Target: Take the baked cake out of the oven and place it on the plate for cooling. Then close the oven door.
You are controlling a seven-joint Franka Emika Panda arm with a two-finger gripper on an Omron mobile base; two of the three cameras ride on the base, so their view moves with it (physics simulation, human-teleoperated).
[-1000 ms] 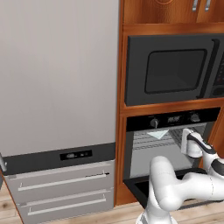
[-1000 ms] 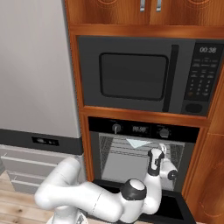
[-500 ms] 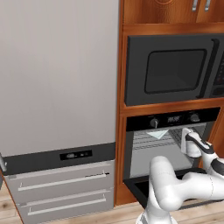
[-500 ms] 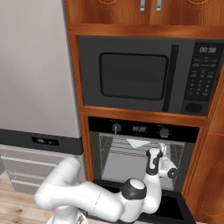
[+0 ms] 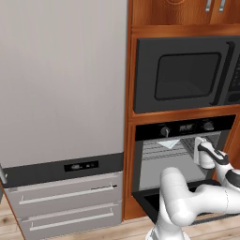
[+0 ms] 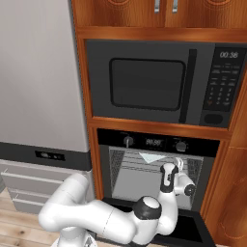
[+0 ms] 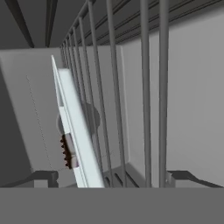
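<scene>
The black oven (image 5: 183,127) (image 6: 154,142) stands open, its oven door (image 5: 149,202) (image 6: 193,232) dropped flat in front. On the upper wire rack (image 7: 144,87) lies a white tray (image 5: 168,143) (image 6: 151,157) (image 7: 76,131). In the rolled hand view the tray is seen edge-on, and a brown bit of the cake (image 7: 66,151) shows on it. My gripper (image 5: 204,149) (image 6: 176,165) (image 7: 112,177) is at the right side of the oven mouth, level with the rack. It is open, and the tray edge and rack bars lie between its fingertips (image 7: 41,177). The plate is out of view.
A black microwave (image 5: 185,75) (image 6: 154,82) sits directly above the oven in the wooden cabinet column (image 6: 231,193). A tall grey fridge (image 5: 61,93) with drawers (image 5: 65,197) stands to the left. The oven's side walls (image 7: 188,100) are close around the hand.
</scene>
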